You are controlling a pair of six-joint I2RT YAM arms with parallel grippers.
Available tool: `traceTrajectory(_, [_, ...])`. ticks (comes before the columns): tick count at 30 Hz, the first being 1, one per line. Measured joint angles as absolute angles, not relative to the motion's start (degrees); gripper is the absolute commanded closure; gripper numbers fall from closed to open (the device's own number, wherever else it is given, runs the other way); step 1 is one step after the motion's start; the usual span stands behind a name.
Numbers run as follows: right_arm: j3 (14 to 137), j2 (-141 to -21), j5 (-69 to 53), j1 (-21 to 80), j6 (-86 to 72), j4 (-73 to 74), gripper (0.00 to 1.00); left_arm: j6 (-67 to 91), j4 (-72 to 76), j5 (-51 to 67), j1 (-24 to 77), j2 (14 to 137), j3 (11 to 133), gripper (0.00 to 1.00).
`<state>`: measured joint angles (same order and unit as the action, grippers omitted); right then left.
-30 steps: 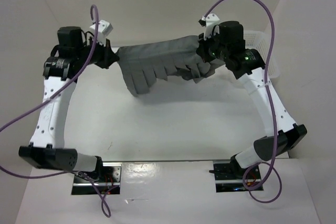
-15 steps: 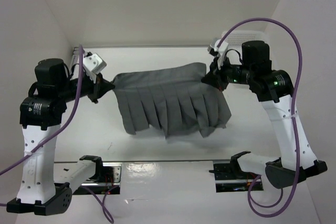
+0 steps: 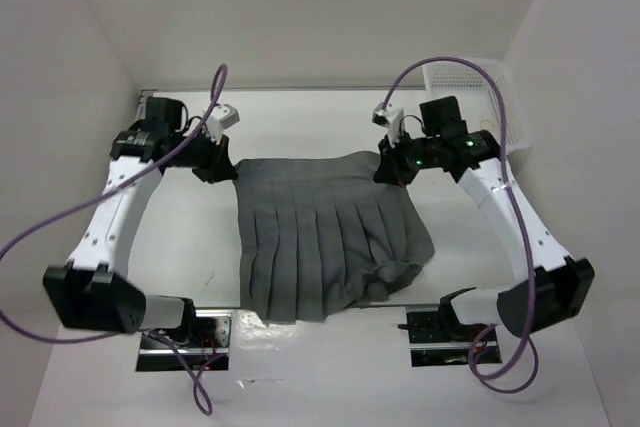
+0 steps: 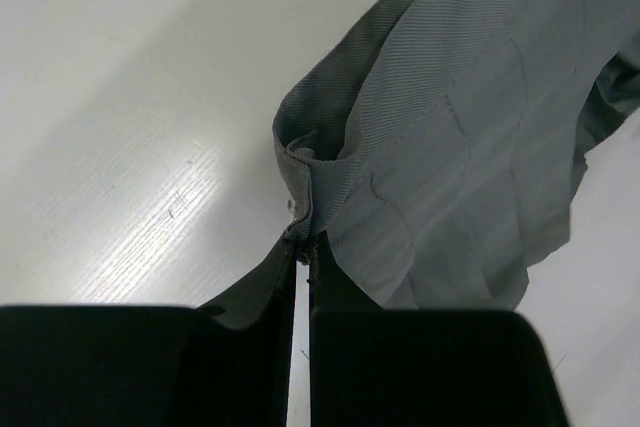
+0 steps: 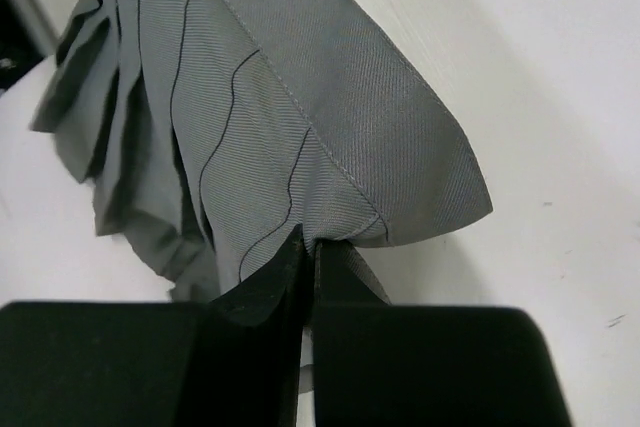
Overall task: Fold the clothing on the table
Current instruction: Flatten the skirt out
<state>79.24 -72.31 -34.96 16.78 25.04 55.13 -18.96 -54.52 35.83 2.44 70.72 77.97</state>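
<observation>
White walls (image 3: 300, 7) stand around a flat white worktop (image 3: 300, 127). The grey skirt (image 3: 320, 237) is held up over the middle of it, between the two arms. It is spread out and hangs down from the arms. Its narrow top band is on the far side. Its long pleats run down toward the near side, and the bottom of the skirt reaches the near edge of the worktop. At the near right corner the cloth is bunched up in a small lump.

The left jaws are closed tight on the far left corner of the skirt, right at the top band. From the left wrist you can see the two dark fingers (image 4: 262, 292) meet, with the cloth pinched at their tips. The right jaws are closed tight on the far right corner of the top band. From the right wrist the dark fingers (image 5: 265, 292) pinch the cloth the same way.

The left arm (image 3: 115, 202) reaches up the left side of the skirt. The right arm (image 3: 515, 217) reaches up the right side. A white mesh basket (image 3: 455, 75) sits in the far right corner, behind the right arm and apart from the skirt. Purple cables (image 3: 60, 222) loop around both arms
</observation>
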Motion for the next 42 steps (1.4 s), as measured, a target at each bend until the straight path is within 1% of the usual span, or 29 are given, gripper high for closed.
traceTrajectory(5, [75.3,-80.9,-29.3,16.8,20.5,45.9,1.00,-16.3,-48.2,31.5,3.0,87.0,78.7,0.98])
traceTrajectory(9, [75.2,-86.7,-24.8,16.8,17.3,38.9,1.00,-14.2,-45.1,28.0,3.4,97.1,84.7,0.98])
traceTrajectory(10, [75.4,-88.1,-23.6,16.9,16.7,37.3,1.00,-13.5,-44.8,27.1,3.6,99.4,87.1,0.92])
traceTrajectory(11, [75.7,-89.4,-22.5,17.0,16.1,35.9,0.97,-13.1,-44.5,26.2,3.7,101.5,89.3,0.87])
traceTrajectory(12, [76.1,-90.9,-21.2,17.0,15.5,34.7,0.87,-12.9,-43.8,25.4,3.7,103.5,91.6,0.79])
traceTrajectory(13, [77.1,-93.0,-19.5,17.1,14.6,33.3,0.73,-12.6,-43.2,24.7,3.8,105.3,93.6,0.68])
traceTrajectory(14, [78.0,-94.7,-17.3,17.3,13.9,32.3,0.39,-12.4,-42.7,23.2,3.9,106.6,95.2,0.56])
traceTrajectory(15, [79.0,-96.5,-14.4,17.3,13.4,32.1,0.30,-12.1,-41.9,20.8,3.7,107.9,96.9,0.39])
traceTrajectory(16, [80.2,-98.5,-11.1,17.0,13.0,32.0,0.25,-12.0,-41.2,19.1,3.3,108.9,98.1,0.29])
traceTrajectory(17, [81.5,-100.3,-7.7,16.8,12.3,31.7,0.22,-11.7,-40.4,17.4,2.7,109.9,99.3,0.20])
traceTrajectory(19, [84.0,-103.2,-1.6,16.6,10.7,31.3,0.18,-10.7,-38.5,14.3,1.9,111.0,100.7,0.06])
traceTrajectory(21, [86.0,-104.6,4.7,16.6,8.7,30.2,0.16,-9.1,-36.6,11.3,1.3,111.2,101.1,0.00])
traceTrajectory(25, [87.5,-103.2,12.3,16.5,7.3,27.9,0.14,-5.7,-32.8,9.1,0.6,109.5,100.7,0.00])
traceTrajectory(28, [87.3,-100.9,13.7,16.5,7.5,26.9,0.14,-4.6,-31.7,9.4,0.6,106.0,98.7,0.00])
traceTrajectory(32, [82.7,-97.1,13.9,16.5,8.6,26.1,0.16,-4.3,-32.2,10.9,2.6,101.6,94.1,0.00])
traceTrajectory(33, [81.1,-96.1,13.2,16.5,9.1,26.3,0.17,-4.3,-32.7,11.4,3.1,100.9,92.6,0.00])
traceTrajectory(37, [74.9,-92.4,8.0,16.5,12.3,29.0,0.17,-4.8,-35.9,13.9,4.4,98.0,85.3,0.00])
traceTrajectory(39, [71.9,-89.1,4.5,16.5,14.7,32.3,0.17,-5.5,-37.9,13.9,4.3,95.6,81.6,0.00])
traceTrajectory(42, [70.7,-84.5,-0.7,16.5,18.4,38.3,0.17,-6.1,-40.3,13.8,3.6,90.0,77.7,0.00])
